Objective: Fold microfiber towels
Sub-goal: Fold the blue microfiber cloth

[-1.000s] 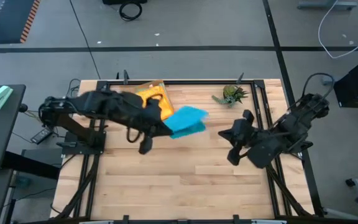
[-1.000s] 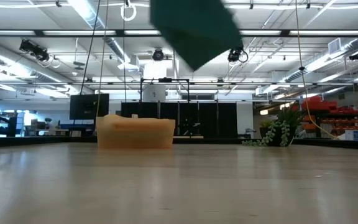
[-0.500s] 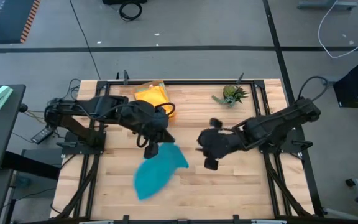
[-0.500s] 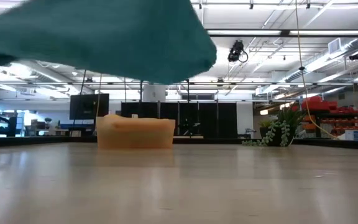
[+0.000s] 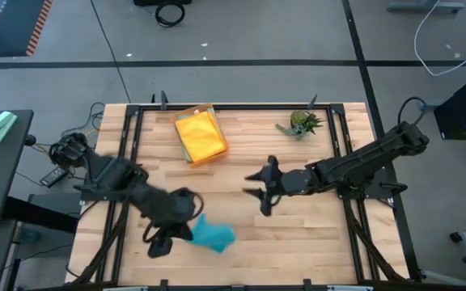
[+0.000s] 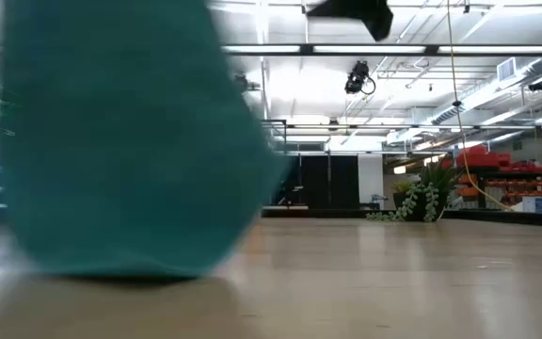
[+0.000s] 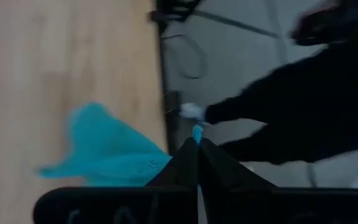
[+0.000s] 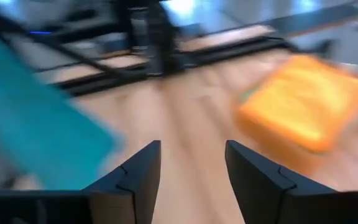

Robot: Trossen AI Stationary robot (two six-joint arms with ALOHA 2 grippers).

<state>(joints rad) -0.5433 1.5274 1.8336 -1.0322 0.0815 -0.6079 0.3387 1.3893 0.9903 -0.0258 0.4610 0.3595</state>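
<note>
while left gripper [image 5: 174, 232] pinches teal towel [image 5: 213, 236], right gripper [image 5: 259, 187] gapes.

I see a teal towel [image 5: 213, 235] hanging in the air over the near left of the table. More towels [image 5: 200, 135], yellow on top, sit stacked at the far side.
</note>
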